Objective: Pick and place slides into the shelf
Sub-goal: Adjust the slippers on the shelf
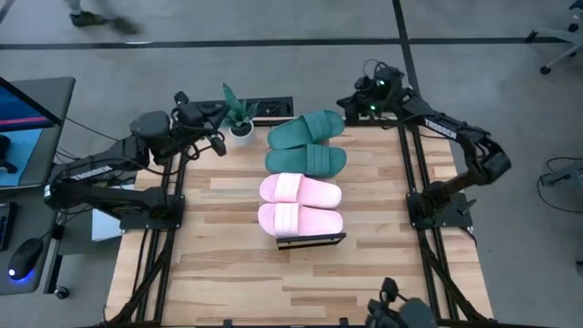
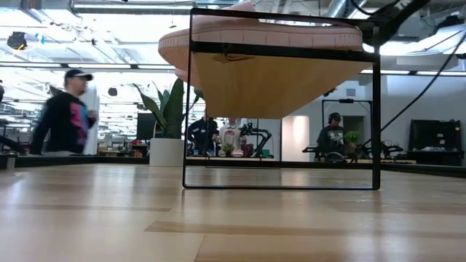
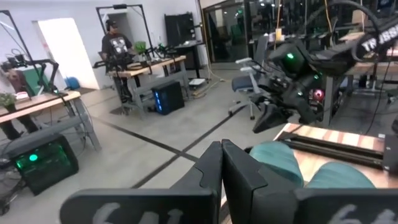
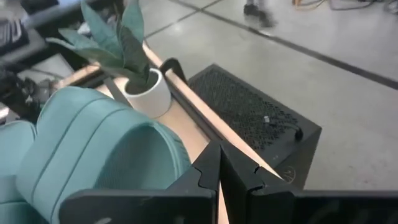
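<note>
Left arm folded at the table's left edge, elbow out, its gripper (image 1: pixel 217 114) reaching toward the far edge near the potted plant (image 1: pixel 239 117); fingers pressed together, nothing between them. Right arm bent sharply at the right side, forearm running along the edge to the far right corner, its gripper (image 1: pixel 351 102) just past the toe end of the green slides (image 1: pixel 308 143); fingers likewise closed and empty. From above: green pair side by side on the wooden table (image 1: pixel 219 246) near the far edge, pink slides (image 1: pixel 300 205) just nearer, side by side on the shelf (image 1: pixel 311 240), whose dark frame shows at the near side under them. Green and pink pairs close together; whether touching I cannot tell. The low view gives what the top view hides: shelf frame (image 2: pixel 376 124) standing as a thin dark rectangle, plank underside (image 2: pixel 269 84) and a pink sole (image 2: pixel 218 29) on top, open space beneath. A person (image 2: pixel 67 113) stands at the left beyond the table, another standing far back. Left wrist view: closed fingers (image 3: pixel 231 171), green strap beyond, right gripper (image 3: pixel 273 115) hanging above the table edge. Right wrist view: closed fingers (image 4: pixel 217 171) over a green ribbed strap (image 4: pixel 99 149), white plant pot (image 4: pixel 148 93), black mesh box (image 4: pixel 249 118) off the edge.
</note>
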